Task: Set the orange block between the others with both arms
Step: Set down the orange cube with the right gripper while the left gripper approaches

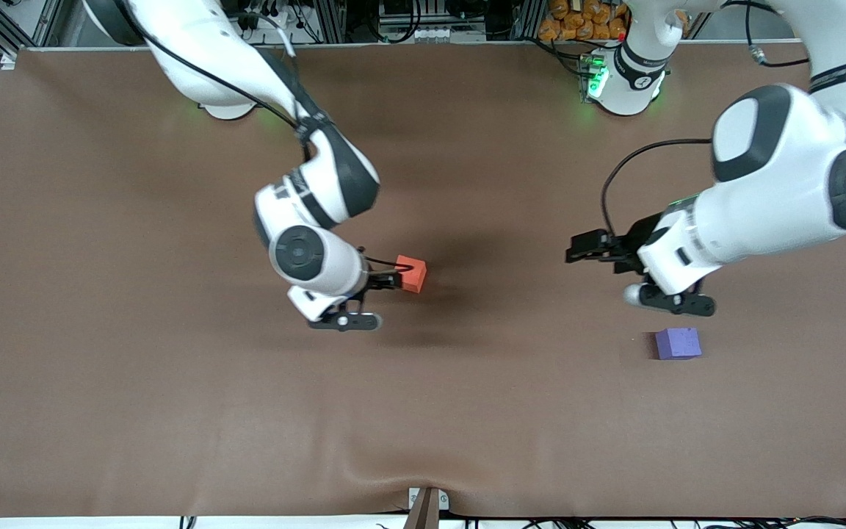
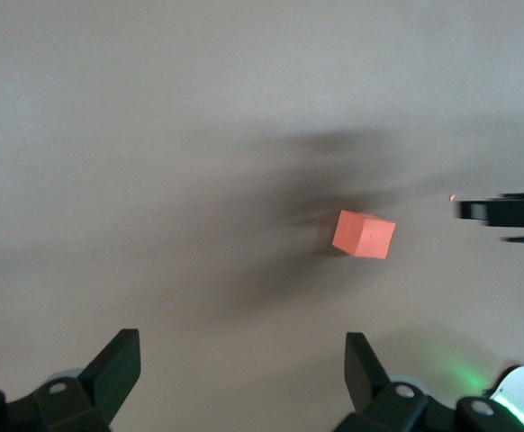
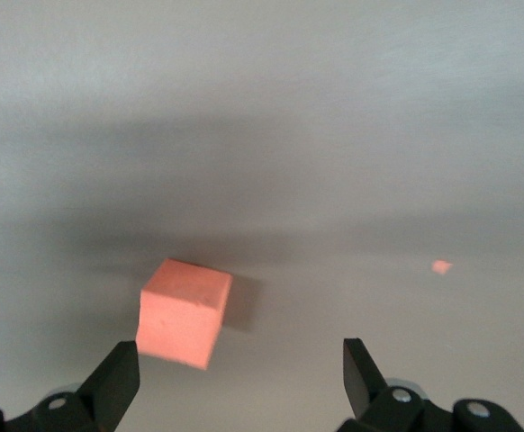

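Note:
The orange block [image 1: 411,274] sits on the brown table near its middle. My right gripper [image 1: 388,281] is well above the table, open, with nothing between its fingers. In the right wrist view the orange block [image 3: 183,312] lies just ahead of one fingertip, outside the open right gripper [image 3: 241,369]. My left gripper [image 1: 576,248] hangs open and empty over bare table toward the left arm's end. In the left wrist view the orange block [image 2: 363,234] is well ahead of the left gripper [image 2: 241,360]. The purple cube [image 1: 678,343] lies nearer the front camera than the left hand. The pinkish-red cube is out of view.
The brown table cloth [image 1: 173,404] is bare around the blocks. A small pinkish speck [image 3: 440,266] shows on the table in the right wrist view; I cannot tell what it is. The right gripper's dark fingers [image 2: 505,211] show in the left wrist view.

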Available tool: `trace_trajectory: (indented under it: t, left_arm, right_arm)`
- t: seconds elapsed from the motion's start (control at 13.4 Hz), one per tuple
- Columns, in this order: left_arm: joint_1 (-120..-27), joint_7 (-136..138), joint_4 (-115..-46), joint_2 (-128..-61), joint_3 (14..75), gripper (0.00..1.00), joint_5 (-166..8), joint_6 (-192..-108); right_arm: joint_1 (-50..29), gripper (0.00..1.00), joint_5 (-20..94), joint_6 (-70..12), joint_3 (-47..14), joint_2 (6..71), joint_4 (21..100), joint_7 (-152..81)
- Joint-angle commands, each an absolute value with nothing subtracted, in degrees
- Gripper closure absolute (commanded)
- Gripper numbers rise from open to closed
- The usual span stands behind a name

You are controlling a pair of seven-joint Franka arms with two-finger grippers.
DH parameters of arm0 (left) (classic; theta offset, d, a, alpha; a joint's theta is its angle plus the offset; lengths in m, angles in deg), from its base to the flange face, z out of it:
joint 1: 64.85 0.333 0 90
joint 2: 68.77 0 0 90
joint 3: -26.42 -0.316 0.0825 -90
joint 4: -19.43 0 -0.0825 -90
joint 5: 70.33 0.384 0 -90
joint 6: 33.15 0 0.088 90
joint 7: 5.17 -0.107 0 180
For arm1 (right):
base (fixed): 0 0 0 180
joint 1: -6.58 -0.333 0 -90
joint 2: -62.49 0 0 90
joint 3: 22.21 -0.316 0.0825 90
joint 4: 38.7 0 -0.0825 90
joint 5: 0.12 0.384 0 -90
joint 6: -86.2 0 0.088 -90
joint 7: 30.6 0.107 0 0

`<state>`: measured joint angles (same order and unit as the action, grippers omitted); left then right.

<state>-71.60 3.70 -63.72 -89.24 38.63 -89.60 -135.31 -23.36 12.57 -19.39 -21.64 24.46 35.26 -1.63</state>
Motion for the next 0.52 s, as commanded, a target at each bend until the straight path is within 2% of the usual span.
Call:
trace_trajectory:
  t: [0.0,0.22,0.45]
  left_arm:
    - [-75.2,5.5,-62.7,-92.9,38.4,0.00,-89.8,-138.1]
    - [-80.3,10.6,-62.2,-97.5,38.0,0.00,-89.3,-146.4]
    - [-84.4,16.5,-62.1,-101.4,38.0,0.00,-89.2,-150.8]
  right_arm:
    - [-18.8,0.00,11.8,-11.8,-22.6,32.0,36.2,-1.4]
    - [-15.4,0.00,8.7,-3.8,-22.6,37.5,36.4,-1.8]
    - [-11.5,0.00,8.7,1.5,-22.6,41.8,36.4,-2.1]
